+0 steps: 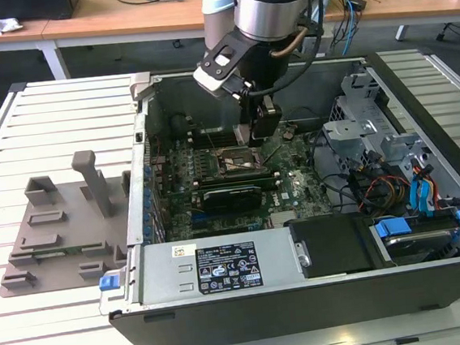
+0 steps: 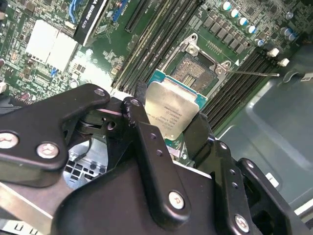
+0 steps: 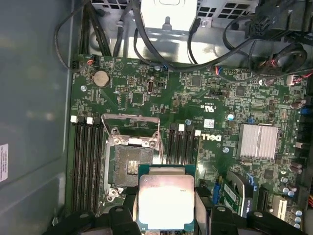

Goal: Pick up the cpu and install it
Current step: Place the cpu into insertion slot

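Note:
My gripper (image 1: 260,130) hangs inside the open computer case, low over the motherboard (image 1: 296,186). It is shut on the cpu (image 3: 165,200), a flat square chip with a silvery top plate and a green edge, held by two opposite sides between black fingers (image 2: 142,122). In both wrist views the cpu (image 2: 171,107) hovers just beside the socket (image 3: 133,161). The socket (image 2: 195,73) lies open with its contact field bare and its metal frame around it. In the exterior view the socket (image 1: 233,162) sits just below the gripper.
A grey plastic fixture tray (image 1: 64,229) lies on the slatted table at the exterior view's left. Memory slots (image 3: 88,156) flank the socket. A finned heatsink (image 3: 259,142), cables (image 3: 146,39) and the case wall (image 3: 34,122) surround the board. A drive cage (image 1: 372,126) stands at the right.

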